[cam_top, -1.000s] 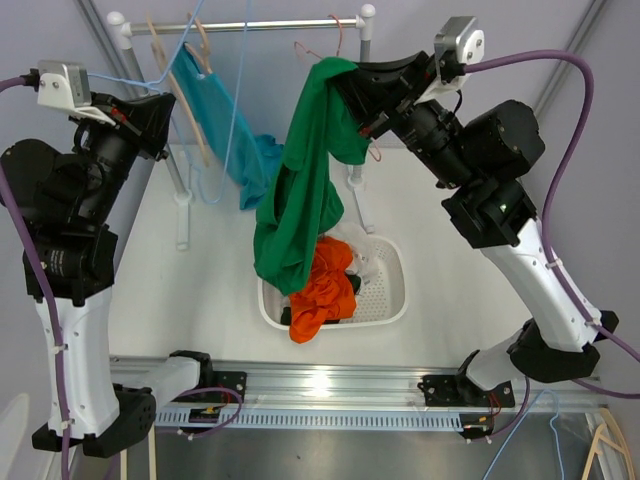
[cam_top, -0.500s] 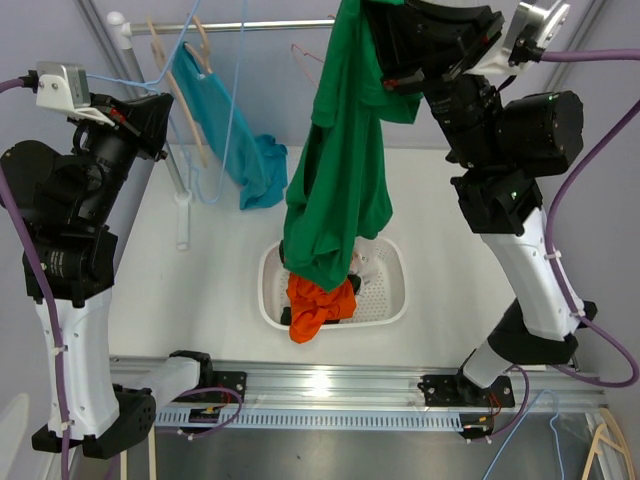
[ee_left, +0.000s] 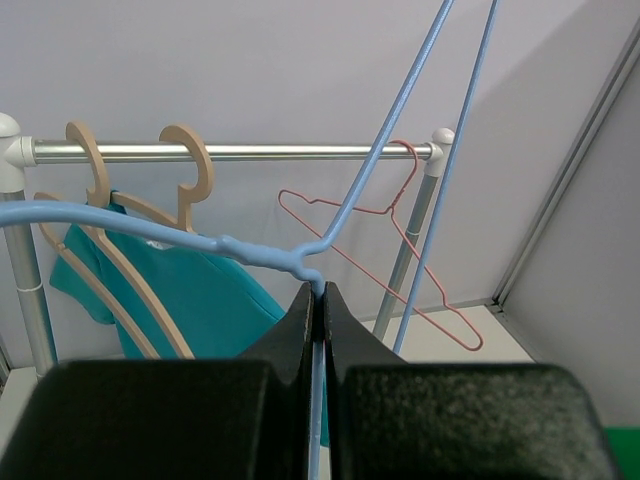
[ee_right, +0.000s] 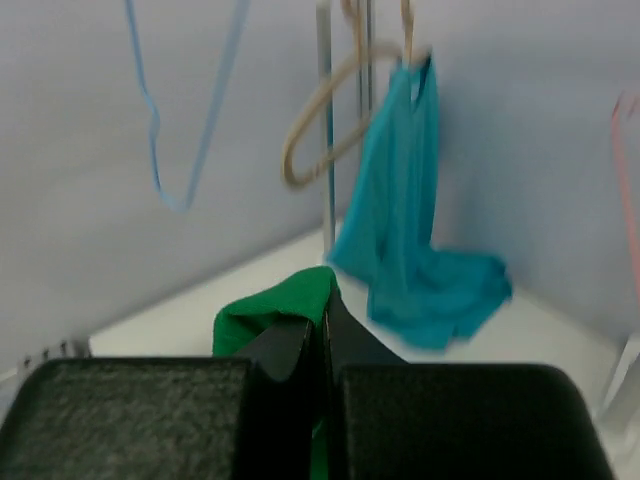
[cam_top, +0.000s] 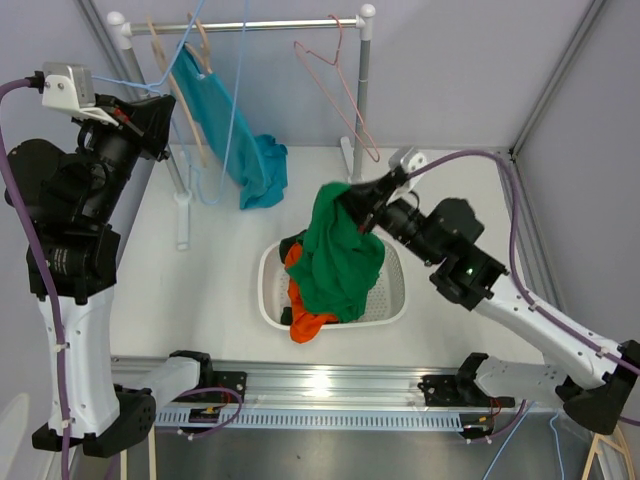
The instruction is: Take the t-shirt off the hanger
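Observation:
The green t-shirt [cam_top: 340,255] is off the hanger and droops in a bunch into the white basket [cam_top: 398,290]. My right gripper [cam_top: 350,205] is shut on its top fold, high over the basket's far rim; the right wrist view shows the jaws [ee_right: 323,300] pinching green cloth [ee_right: 265,310]. My left gripper [cam_top: 160,95] is shut on the bare blue hanger [cam_top: 232,120] and holds it up near the rack's left end. In the left wrist view the jaws [ee_left: 317,290] clamp the blue hanger [ee_left: 250,250] at its neck.
An orange garment [cam_top: 305,320] lies in the basket under the green shirt. A teal shirt [cam_top: 240,150] hangs on wooden hangers from the rack rail [cam_top: 280,24]. A bare pink wire hanger [cam_top: 345,90] hangs at the rail's right end. Rack posts stand behind the basket.
My right gripper lifted the green t-shirt high, then swung down and forward, lowering it into the basket. The left gripper and blue hanger stayed still.

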### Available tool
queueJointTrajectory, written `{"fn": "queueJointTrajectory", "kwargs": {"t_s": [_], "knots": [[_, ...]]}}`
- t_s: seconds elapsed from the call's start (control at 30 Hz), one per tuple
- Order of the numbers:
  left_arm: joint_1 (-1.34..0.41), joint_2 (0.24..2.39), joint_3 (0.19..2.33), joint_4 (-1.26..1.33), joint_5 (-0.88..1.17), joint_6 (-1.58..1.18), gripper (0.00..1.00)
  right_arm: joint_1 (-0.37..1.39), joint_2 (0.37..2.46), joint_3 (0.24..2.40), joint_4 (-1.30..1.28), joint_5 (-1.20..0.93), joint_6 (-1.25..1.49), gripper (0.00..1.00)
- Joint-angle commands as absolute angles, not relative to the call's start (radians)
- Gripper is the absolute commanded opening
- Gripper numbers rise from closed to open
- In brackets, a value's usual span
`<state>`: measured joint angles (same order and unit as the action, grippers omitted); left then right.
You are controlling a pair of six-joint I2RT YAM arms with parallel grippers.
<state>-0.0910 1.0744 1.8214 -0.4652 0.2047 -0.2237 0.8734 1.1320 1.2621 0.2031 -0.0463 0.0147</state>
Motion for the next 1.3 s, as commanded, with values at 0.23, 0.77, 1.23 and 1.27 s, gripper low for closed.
{"fn": "queueJointTrajectory", "kwargs": {"t_s": [0.23, 0.77, 1.23, 1.27], "knots": [[-0.083, 1.066, 1.862, -0.449, 0.207, -0.184, 0.01, 0.907, 1.133, 0.805, 0.010, 0.092, 0.412, 0.00], [-0.081, 1.063, 1.879, -0.472, 0.203, -0.172, 0.01, 1.034, 1.920, 0.878, -0.091, -0.091, 0.489, 0.00], [-0.083, 1.084, 1.925, -0.486, 0.213, -0.173, 0.01, 1.034, 1.608, 1.046, -0.420, 0.130, 0.426, 0.39], [-0.083, 1.086, 1.928, -0.486, 0.212, -0.173, 0.01, 1.034, 1.594, 1.051, -0.423, 0.141, 0.422, 0.46]]}}
